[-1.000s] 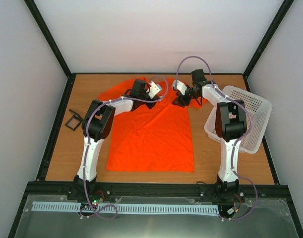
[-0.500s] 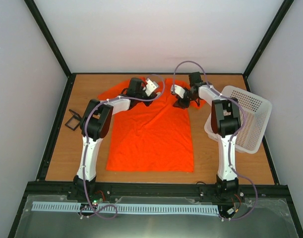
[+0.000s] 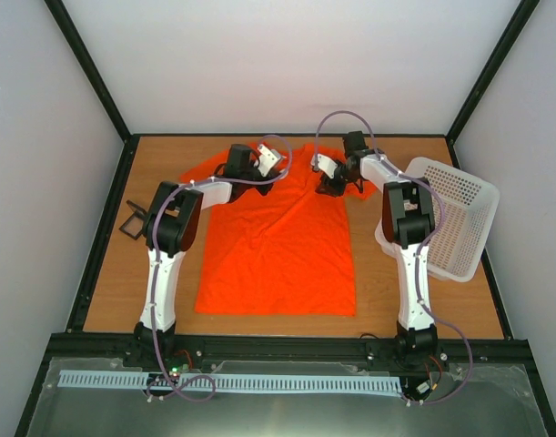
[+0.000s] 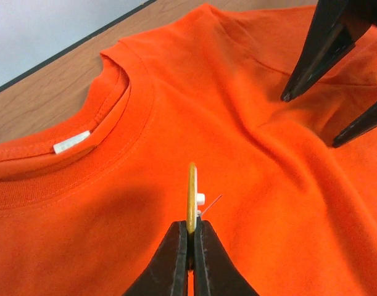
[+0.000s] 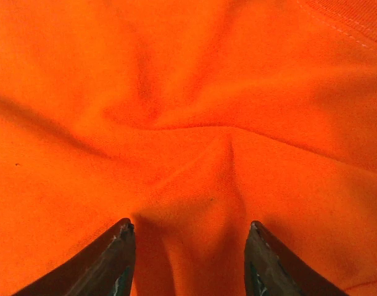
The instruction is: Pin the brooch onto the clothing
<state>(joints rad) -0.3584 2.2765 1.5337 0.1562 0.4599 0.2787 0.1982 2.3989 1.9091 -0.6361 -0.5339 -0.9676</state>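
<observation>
A wooden table (image 3: pixel 109 273) is being bounded by a black frame (image 3: pixel 414 137) and enclosed by pale walls (image 3: pixel 287 64). A white perforated basket (image 3: pixel 461 196) is resting at the right edge, tilted and overhanging the frame. A small black square box (image 3: pixel 135 221) is lying near the left edge. A white slotted strip (image 3: pixel 223 382) is being shown along the near side.
</observation>
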